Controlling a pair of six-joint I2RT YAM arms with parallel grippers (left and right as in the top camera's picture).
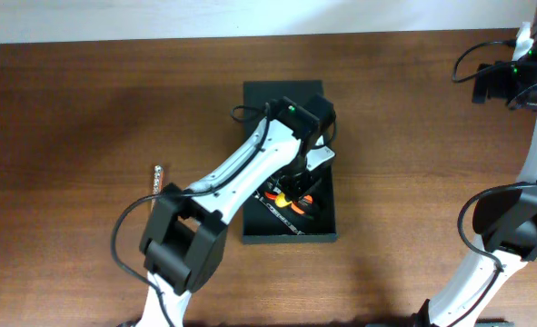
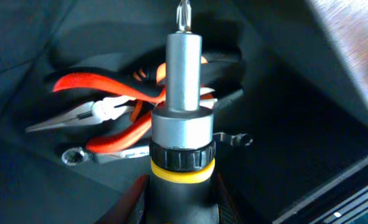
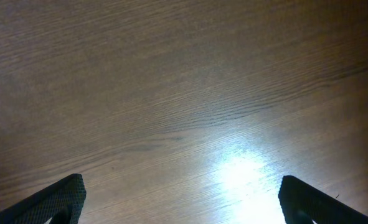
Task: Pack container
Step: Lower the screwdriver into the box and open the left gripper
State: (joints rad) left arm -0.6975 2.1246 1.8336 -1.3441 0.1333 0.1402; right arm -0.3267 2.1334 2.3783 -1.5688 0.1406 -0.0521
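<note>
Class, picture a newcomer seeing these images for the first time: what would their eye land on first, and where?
The silver-shafted screwdriver with its yellow ring, gripped in the left hand, fills the left wrist view. Just beyond it, orange-handled pliers lie inside the dark container in the middle of the table. The right hand hangs open over bare wood.

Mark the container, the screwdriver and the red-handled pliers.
container (image 1: 268, 94), overhead view, on its bare dark surface at the far end.
screwdriver (image 2: 184, 71), left wrist view, on its silver shaft.
red-handled pliers (image 2: 96, 81), left wrist view, on the upper red handle.
</note>
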